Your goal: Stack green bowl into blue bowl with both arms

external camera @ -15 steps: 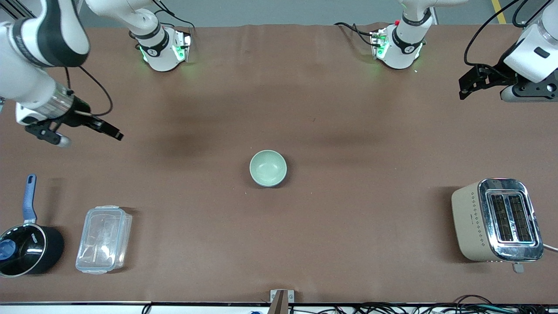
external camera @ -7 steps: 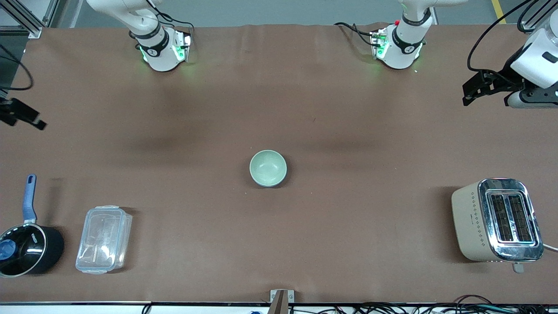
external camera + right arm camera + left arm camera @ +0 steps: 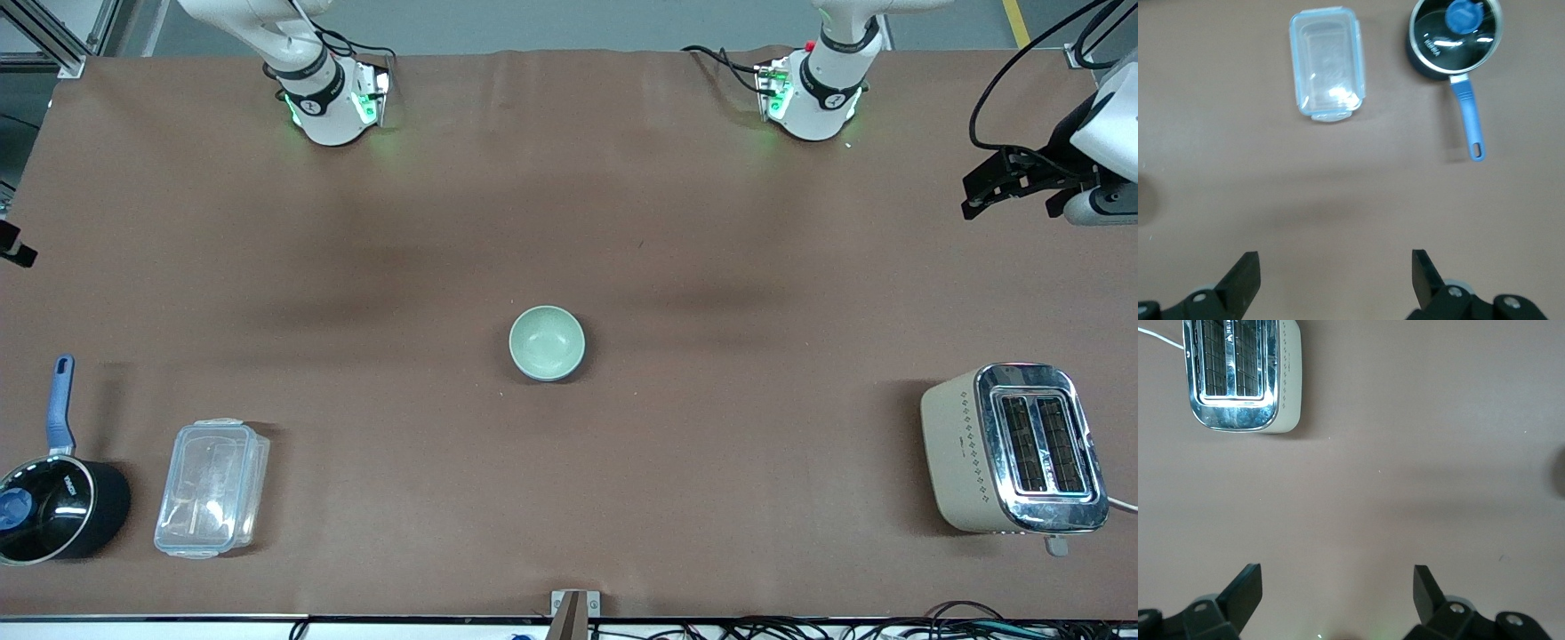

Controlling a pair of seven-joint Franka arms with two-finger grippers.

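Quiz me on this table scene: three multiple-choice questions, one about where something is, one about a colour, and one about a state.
1. Where does the toaster stand?
A. Between the two arm bases
B. Toward the left arm's end, nearer to the front camera than the green bowl
C. On top of the bowl

2. On the saucepan, what colour is the handle?
A. Blue
B. Red
C. White

3. What state is the left hand in?
A. Shut on the bowl
B. Shut on a lid
C. Open and empty

Answers:
1. B, since it sits lower in the front view than the bowl, at that end.
2. A, as both the front and right wrist views show.
3. C, since its fingers are wide apart over bare cloth.
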